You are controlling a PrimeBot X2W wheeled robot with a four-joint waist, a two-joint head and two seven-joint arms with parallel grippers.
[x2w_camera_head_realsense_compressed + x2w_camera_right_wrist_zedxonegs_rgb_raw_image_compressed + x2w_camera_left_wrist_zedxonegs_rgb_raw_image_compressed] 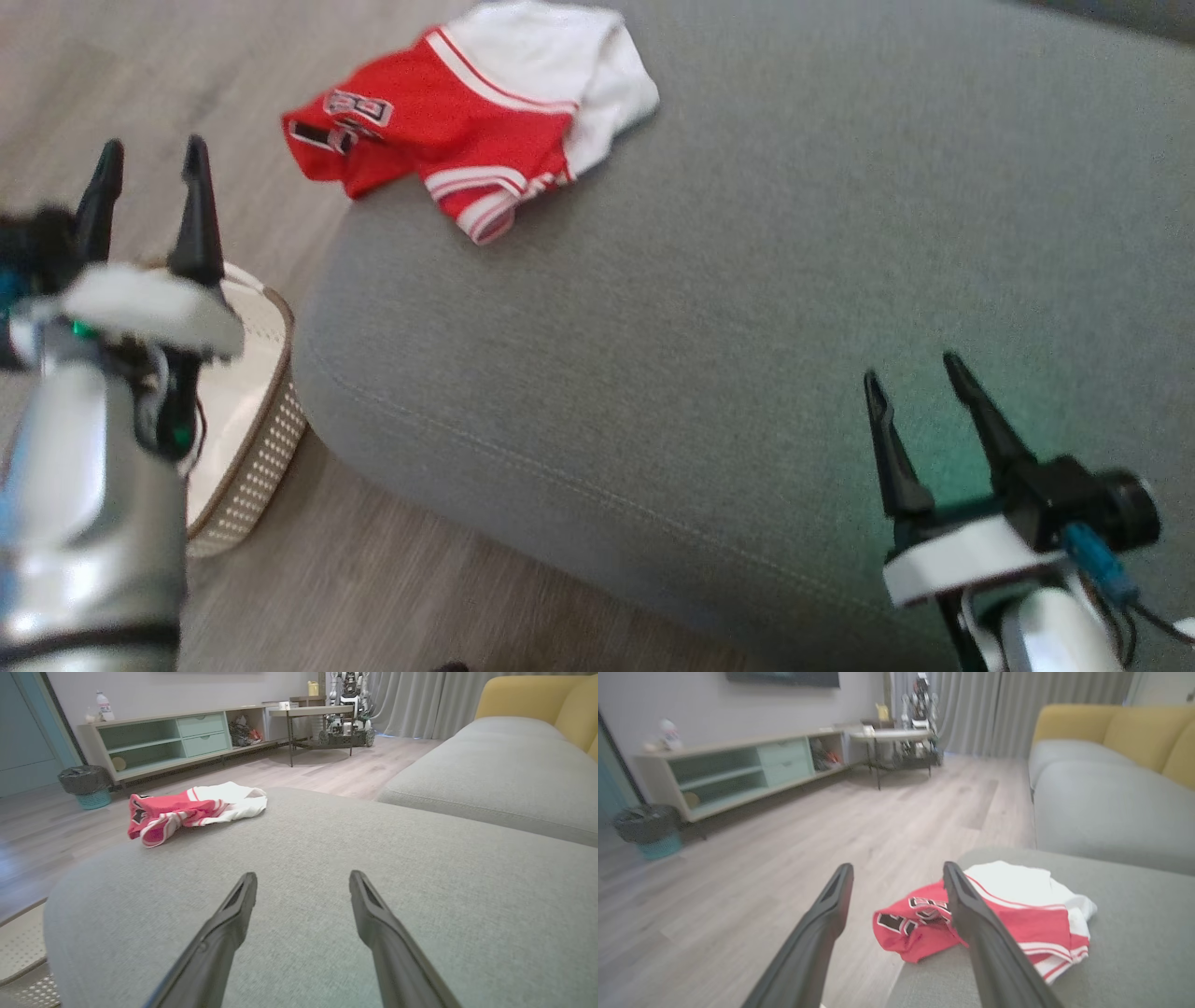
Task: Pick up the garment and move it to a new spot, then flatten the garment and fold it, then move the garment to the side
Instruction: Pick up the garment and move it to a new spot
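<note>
The left tool [152,147] hangs off the left side of the grey fabric sofa cushion [747,280], its two dark fingers spread wide with nothing between them. The right tool [913,370] stands just as wide and empty above that cushion. The crumpled red-and-white jersey garment [467,121] lies at the cushion's far left corner, well apart from both, its red part drooping over the edge. Its black lettering is folded and unreadable. The blurred left forearm hides part of a white perforated basket with a brown rim [257,420].
</note>
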